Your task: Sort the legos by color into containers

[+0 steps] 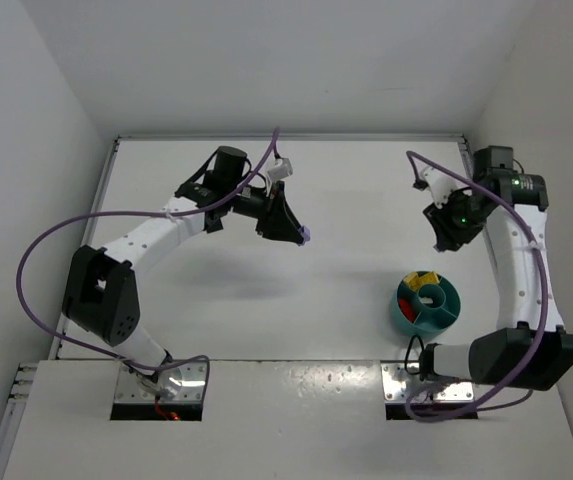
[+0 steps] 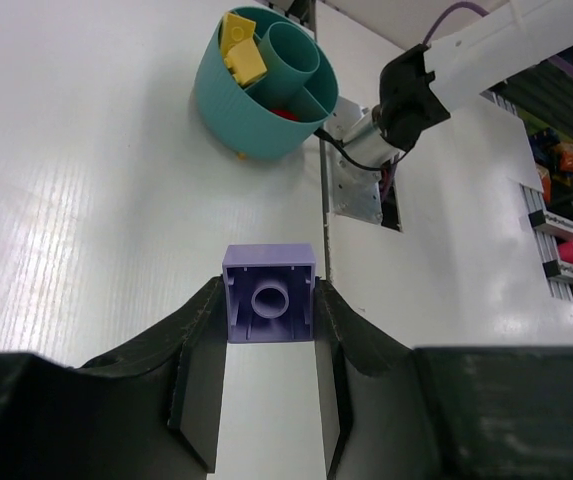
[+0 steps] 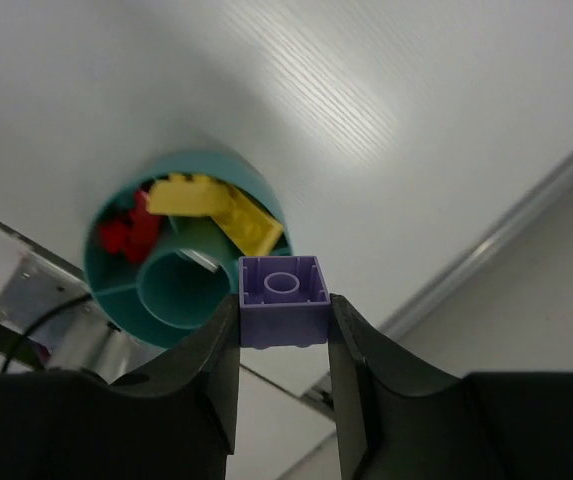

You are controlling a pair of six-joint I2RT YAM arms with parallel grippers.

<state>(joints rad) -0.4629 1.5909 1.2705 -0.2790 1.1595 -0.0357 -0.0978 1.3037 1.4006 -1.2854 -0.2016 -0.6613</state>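
Each gripper holds one lavender-purple lego. My left gripper [image 2: 269, 302] is shut on a purple lego [image 2: 269, 293], hollow underside toward the camera; it hangs above the table's middle [image 1: 296, 230], far left of the bowl. My right gripper [image 3: 284, 318] is shut on a second purple lego [image 3: 283, 300], high above the far rim of the bowl [image 3: 198, 162]. From the top view this gripper [image 1: 448, 240] hovers just beyond the teal bowl [image 1: 403, 315]. Yellow legos [image 3: 216, 205] fill one compartment and red legos [image 3: 126, 232] another. The left wrist view also shows the bowl [image 2: 236, 115] with its yellow legos [image 2: 241, 55].
White walls close in the table on three sides. A raised white ledge with two metal mounting plates [image 1: 416, 382] runs along the near edge, just in front of the bowl. The right arm's base [image 2: 406, 90] stands next to the bowl.
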